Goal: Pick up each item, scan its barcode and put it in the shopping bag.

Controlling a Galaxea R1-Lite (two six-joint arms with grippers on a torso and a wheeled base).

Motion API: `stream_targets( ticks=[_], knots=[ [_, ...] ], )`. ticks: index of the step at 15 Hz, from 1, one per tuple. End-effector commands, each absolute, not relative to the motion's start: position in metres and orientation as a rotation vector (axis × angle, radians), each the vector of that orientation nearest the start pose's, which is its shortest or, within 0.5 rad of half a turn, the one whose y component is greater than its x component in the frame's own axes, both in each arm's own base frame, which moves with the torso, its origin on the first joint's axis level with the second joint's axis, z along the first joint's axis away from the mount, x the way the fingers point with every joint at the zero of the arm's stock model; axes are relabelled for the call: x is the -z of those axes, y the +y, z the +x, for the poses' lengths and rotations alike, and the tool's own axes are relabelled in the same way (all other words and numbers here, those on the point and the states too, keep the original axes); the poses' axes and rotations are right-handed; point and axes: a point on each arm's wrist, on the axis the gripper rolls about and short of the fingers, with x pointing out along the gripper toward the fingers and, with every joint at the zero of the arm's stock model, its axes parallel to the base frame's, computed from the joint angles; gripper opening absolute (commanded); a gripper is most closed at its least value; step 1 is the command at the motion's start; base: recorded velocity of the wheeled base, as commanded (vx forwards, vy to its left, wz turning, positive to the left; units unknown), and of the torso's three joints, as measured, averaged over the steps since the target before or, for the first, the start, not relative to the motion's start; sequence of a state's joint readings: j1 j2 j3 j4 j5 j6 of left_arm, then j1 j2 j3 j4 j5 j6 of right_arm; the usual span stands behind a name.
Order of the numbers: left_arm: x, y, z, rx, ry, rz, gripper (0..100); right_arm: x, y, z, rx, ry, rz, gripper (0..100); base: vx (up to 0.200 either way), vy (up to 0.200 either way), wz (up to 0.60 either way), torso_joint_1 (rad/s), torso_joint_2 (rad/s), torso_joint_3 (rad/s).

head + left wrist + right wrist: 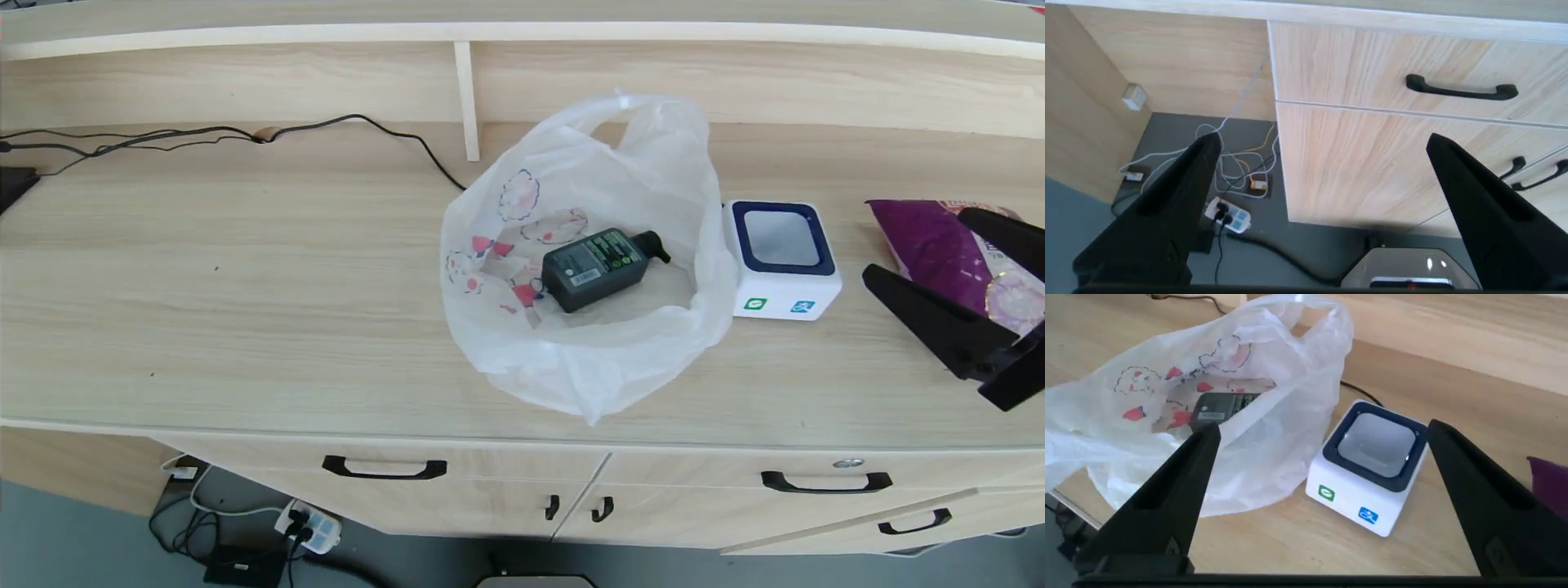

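Right gripper [916, 243], wide open and empty, hangs by the purple packet [939, 249] at the table's [245, 310] right end (bottle [596, 268] already bagged): I'd pinch one edge firmly, leaving the barcode unhidden for scanning.

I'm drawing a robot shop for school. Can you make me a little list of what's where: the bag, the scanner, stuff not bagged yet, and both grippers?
Bag: white plastic, open, in the middle of the counter
In bag: one dark bottle, lying down
Scanner: white box, just right of the bag
Not bagged: purple packet, far right on the counter
Right gripper: open, empty, by the packet
Left gripper: open, empty, low by the drawers
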State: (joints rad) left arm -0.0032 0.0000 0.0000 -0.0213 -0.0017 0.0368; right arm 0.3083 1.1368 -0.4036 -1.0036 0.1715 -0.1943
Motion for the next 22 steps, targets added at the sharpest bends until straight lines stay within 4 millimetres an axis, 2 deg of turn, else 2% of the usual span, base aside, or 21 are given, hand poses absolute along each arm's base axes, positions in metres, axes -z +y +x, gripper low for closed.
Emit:
stream_targets(
  ticks=[1, 6, 11, 18, 22],
  knots=[
    [-0.078, 0.0, -0.023, 0.004, -0.02, 0.037, 100, -0.238, 0.049, 0.143, -0.444, -0.317, -0.171, 100, 0.0, 0.0, -0.6, 0.002, 0.0, 0.002],
    [-0.077, 0.0, -0.023, 0.004, -0.018, 0.037, 100, -0.242, 0.049, 0.143, -0.458, -0.301, -0.046, 100, 0.0, 0.0, 0.0, 0.0, 0.0, 0.0],
    [-0.077, 0.0, -0.023, 0.004, -0.017, 0.035, 100, -0.233, 0.048, 0.142, -0.457, -0.269, -0.047, 100, 0.0, 0.0, 0.0, 0.0, 0.0, 0.0],
    [-0.077, 0.0, -0.023, 0.004, -0.017, 0.038, 100, -0.23, 0.043, 0.148, -0.421, -0.237, -0.008, 100, 0.0, -0.2, 0.0, 0.003, 0.0, 0.002],
    [-0.077, 0.0, -0.023, 0.006, -0.017, 0.038, 100, -0.234, 0.044, 0.154, -0.442, -0.211, 0.13, 100, 0.0, -0.2, 0.0, 0.0, 0.0, 0.004]
  ],
)
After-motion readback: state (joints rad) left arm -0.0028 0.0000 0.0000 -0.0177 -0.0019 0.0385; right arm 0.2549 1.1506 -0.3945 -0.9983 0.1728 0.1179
